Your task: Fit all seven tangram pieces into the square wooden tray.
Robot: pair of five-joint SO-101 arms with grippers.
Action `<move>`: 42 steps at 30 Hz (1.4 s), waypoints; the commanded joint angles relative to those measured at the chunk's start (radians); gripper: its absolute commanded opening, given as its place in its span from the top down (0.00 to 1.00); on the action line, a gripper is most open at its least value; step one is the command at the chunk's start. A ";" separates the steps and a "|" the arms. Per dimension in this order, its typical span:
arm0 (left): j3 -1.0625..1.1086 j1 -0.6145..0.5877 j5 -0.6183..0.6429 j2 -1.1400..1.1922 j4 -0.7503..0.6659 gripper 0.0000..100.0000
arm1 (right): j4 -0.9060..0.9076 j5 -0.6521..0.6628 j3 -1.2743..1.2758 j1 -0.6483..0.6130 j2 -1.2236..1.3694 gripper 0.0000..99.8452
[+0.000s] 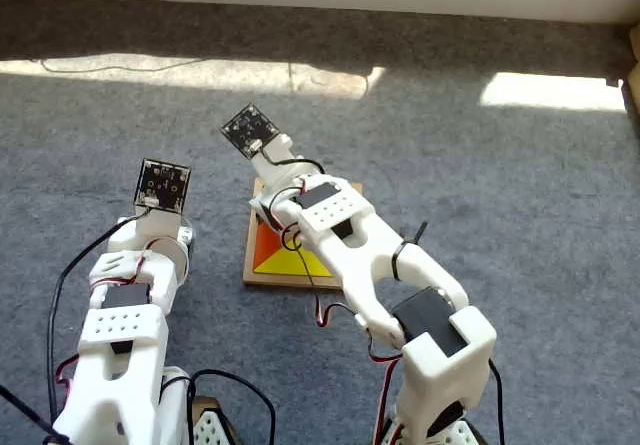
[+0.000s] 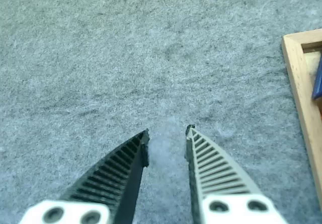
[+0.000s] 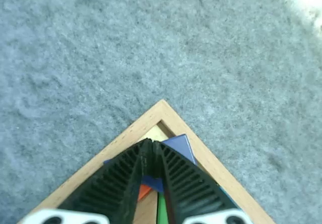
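Right wrist view, lower centre: the clenched right tool (image 3: 151,142) is set over a flat blue tangram piece (image 3: 181,144), likely to seat it in the square wooden tray (image 3: 162,108); the left tool (image 2: 167,131) is released.

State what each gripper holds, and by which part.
Left gripper: open, nothing held. Right gripper: shut above the blue piece in the tray corner, with nothing visibly gripped.

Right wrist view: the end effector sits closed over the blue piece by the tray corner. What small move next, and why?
Probably nudge the blue piece a little toward the corner of the wooden tray. The right end effector is shut with its tips on or just above that piece, and bare wood shows between piece and corner.
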 commanded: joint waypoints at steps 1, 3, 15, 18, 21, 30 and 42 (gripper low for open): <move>-0.004 0.008 0.002 -0.027 -0.002 0.86 | 0.021 0.012 0.005 -0.018 -0.019 0.99; -0.004 0.008 0.002 -0.027 -0.002 0.86 | 0.050 0.015 0.005 -0.016 -0.019 0.99; -0.004 0.008 0.002 -0.027 -0.002 0.86 | 0.091 0.138 -0.004 -0.035 -0.030 0.99; -0.004 0.008 0.002 -0.027 -0.002 0.86 | 0.091 0.137 0.004 -0.038 -0.104 0.99; -0.004 0.008 0.002 -0.027 -0.002 0.86 | 0.102 0.137 0.044 -0.033 -0.208 0.99; -0.004 0.008 0.002 -0.027 -0.002 0.86 | 0.077 0.135 0.171 0.019 -0.331 0.99; -0.004 0.008 0.002 -0.027 -0.002 0.86 | -0.160 0.133 0.183 0.119 -0.148 0.99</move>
